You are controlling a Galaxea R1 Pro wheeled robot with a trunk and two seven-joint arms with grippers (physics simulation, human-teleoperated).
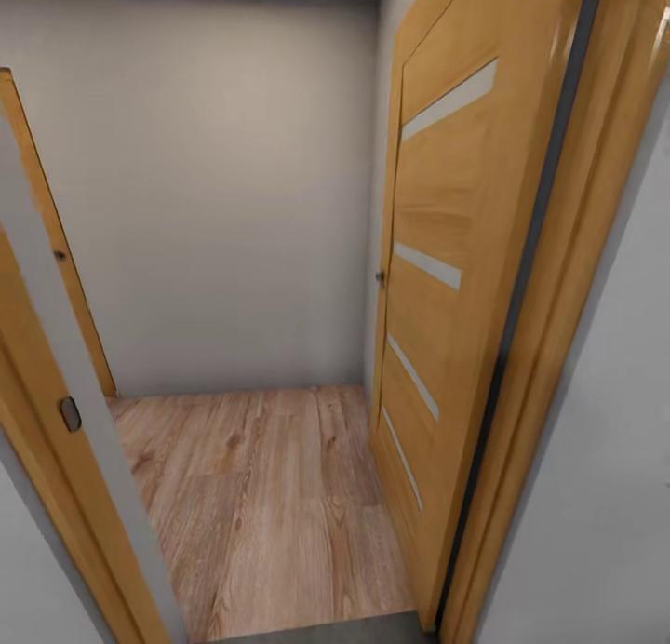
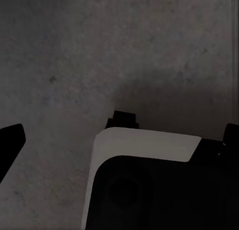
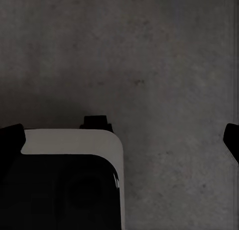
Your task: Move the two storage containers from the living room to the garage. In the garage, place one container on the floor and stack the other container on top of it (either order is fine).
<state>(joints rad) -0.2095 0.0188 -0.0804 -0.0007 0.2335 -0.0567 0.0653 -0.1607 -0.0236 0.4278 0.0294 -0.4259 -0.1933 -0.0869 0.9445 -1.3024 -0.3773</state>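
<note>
floor (image 2: 59, 51) dark concrete under both tools, each spread wide, empty; ahead open doorway, wood door (image 1: 447, 281) swung aside.

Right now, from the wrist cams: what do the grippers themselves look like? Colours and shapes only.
Both look alike. Each finger is matte black and tapers to a blunt tip; another fingertip shows at the right wrist view's edge. No cables or markings are visible. A rounded black body with a white rim sits over the grey concrete floor.

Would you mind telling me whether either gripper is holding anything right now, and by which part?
Nothing is held: the left gripper and right gripper both hang open above dark grey concrete floor.
</note>
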